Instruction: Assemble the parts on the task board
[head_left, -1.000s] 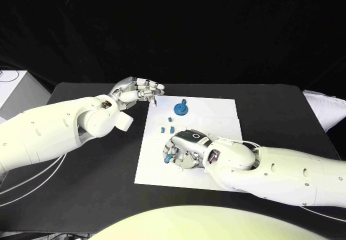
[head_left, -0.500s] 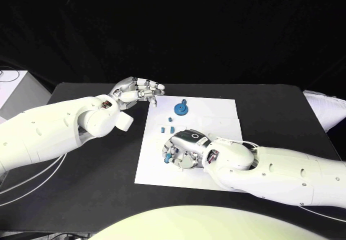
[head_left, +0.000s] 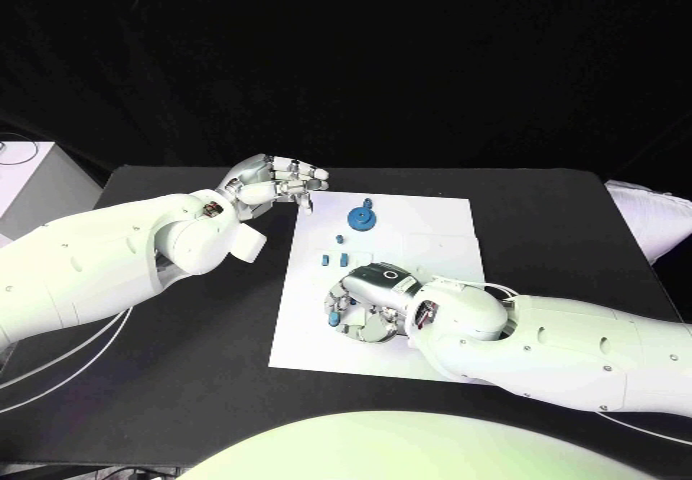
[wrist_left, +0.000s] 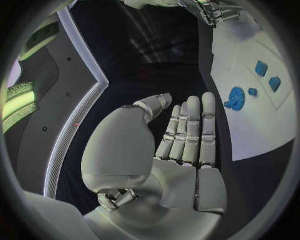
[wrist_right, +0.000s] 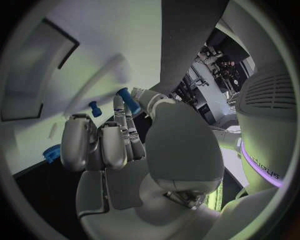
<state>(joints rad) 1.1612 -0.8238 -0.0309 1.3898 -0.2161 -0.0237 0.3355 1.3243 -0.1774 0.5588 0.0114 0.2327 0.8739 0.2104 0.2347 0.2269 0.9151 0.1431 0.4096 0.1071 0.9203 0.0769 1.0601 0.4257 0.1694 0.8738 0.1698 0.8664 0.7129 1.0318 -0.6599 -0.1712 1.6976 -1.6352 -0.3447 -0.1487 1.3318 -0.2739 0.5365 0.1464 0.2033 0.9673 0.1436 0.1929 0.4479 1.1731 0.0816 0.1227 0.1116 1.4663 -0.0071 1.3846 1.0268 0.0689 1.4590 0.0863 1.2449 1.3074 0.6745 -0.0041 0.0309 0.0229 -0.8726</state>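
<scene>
While hovering empty with fingers loosely apart off the upper-left corner of the white board, left hand; low on the board, right hand pinching a small blue peg, blue gear lying near the top edge.
</scene>
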